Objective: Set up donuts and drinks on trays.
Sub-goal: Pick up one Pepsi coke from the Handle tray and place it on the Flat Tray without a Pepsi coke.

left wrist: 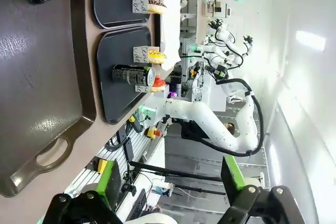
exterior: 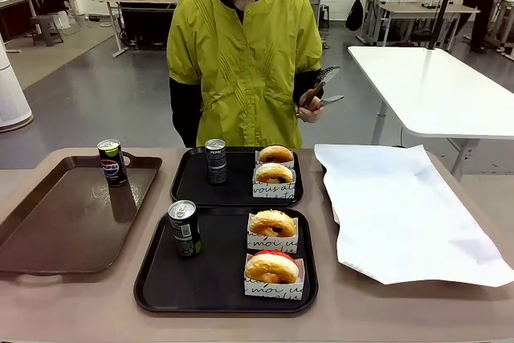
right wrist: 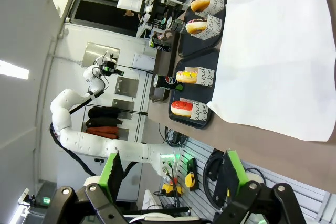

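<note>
- Left gripper [left wrist: 170,192]: jaws spread wide and empty, raised off the worktop [exterior: 361,311] and pulled back toward the robot's side; everything of the task lies ahead of its green pads [left wrist: 111,183].
- Right gripper [right wrist: 173,182]: likewise parted, holding nothing, with the white paper sheet [right wrist: 273,56] ahead of it and the trays farther beyond.
- Near black tray [exterior: 161,279]: carries one Pepsi can [exterior: 185,228] and two donuts in white paper holders, the red-iced donut [exterior: 271,267] nearest the robot and a yellow-iced donut [exterior: 273,223] behind it.
- Far black tray [exterior: 189,186]: carries a second can [exterior: 215,160] and two more boxed donuts [exterior: 275,173].
- Third can [exterior: 112,161]: stands upright on the brown handled tray [exterior: 48,238], well ahead of the left gripper and apart from both black trays.
- Person [exterior: 245,62]: stands at the far side holding tongs [exterior: 323,90].
- Judgement: both trays look fully stocked; if the spare can is to be moved, the left gripper should approach level, close on its mid-body, and lift straight up to avoid tipping it.
</note>
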Controlling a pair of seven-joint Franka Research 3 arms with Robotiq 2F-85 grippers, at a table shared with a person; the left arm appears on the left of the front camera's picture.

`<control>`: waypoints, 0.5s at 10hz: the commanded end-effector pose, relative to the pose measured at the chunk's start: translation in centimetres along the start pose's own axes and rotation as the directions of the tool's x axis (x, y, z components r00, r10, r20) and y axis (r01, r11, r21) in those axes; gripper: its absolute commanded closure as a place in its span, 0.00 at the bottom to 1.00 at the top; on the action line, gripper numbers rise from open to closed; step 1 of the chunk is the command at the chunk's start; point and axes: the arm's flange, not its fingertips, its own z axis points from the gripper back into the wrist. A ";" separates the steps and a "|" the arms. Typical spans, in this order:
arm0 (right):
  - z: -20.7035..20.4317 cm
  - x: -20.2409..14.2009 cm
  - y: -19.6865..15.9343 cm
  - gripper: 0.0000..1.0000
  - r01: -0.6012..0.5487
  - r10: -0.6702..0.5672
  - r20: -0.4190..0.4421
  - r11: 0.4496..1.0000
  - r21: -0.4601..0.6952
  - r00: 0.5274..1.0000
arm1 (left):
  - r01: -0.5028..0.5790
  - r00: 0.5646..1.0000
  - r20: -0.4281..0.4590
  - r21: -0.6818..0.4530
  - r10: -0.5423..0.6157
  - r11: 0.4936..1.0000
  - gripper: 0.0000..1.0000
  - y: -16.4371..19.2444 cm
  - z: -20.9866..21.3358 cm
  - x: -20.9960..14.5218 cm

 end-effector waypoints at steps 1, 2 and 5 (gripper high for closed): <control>-0.1 0.2 0.1 0.00 -0.016 0.016 0.017 1.000 0.027 1.000 | 0.013 0.999 0.037 -0.034 -0.012 0.999 0.00 -0.4 0.1 -0.8; -0.1 0.2 0.1 0.00 -0.016 0.016 0.017 1.000 0.027 1.000 | 0.000 1.000 0.000 0.000 0.000 1.000 0.00 0.0 0.0 0.0; -0.1 0.2 0.1 0.00 -0.016 0.016 0.017 1.000 0.027 1.000 | 0.000 1.000 0.000 0.000 0.000 1.000 0.00 0.0 0.0 0.0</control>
